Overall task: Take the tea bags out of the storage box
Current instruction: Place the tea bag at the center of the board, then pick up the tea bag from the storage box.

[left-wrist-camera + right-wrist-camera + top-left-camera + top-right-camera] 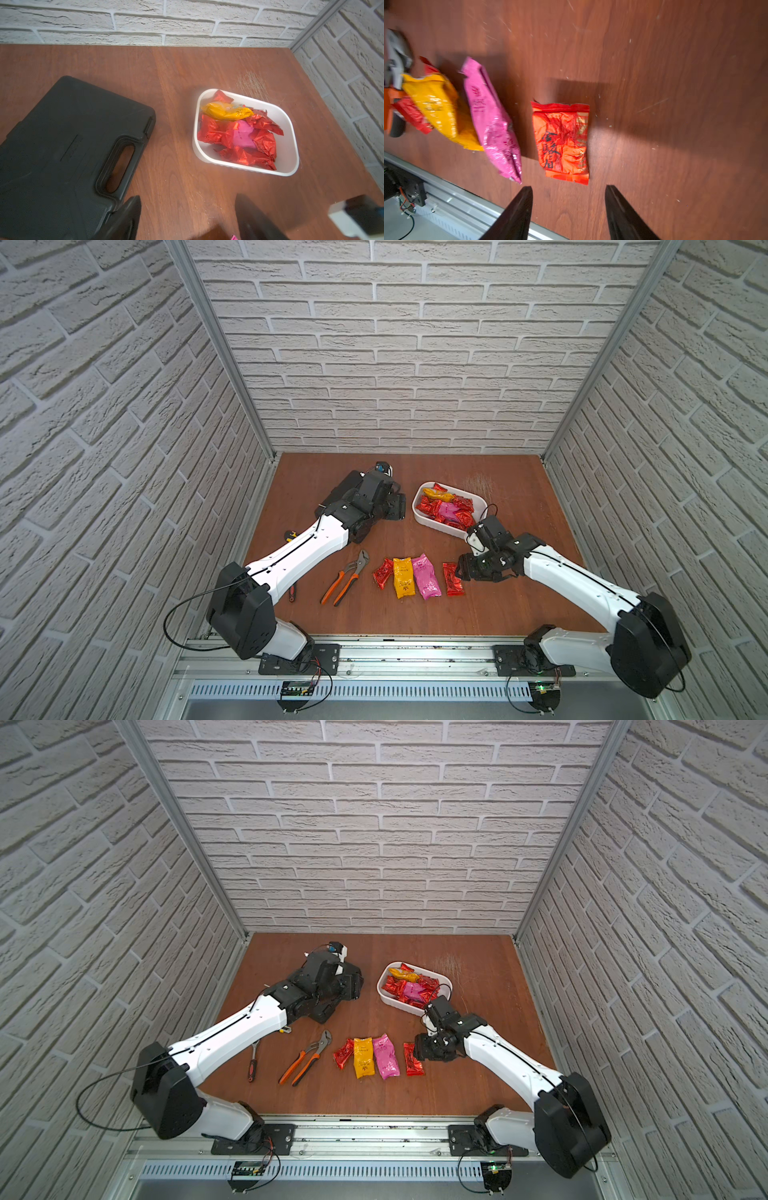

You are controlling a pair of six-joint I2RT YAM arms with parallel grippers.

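Right gripper [569,187] spread, empty; red tea bag [562,141] laid flat at near side, outside storage box [291,133]. Left gripper [188,196] parted, empty, aimed at it.

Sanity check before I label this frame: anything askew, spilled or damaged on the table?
Nothing spilled. The storage box sits skewed to the table edges, with a pale scuffed patch on the table beside it. Of the four tea bags laid out in front, one red bag lies apart from the other three.
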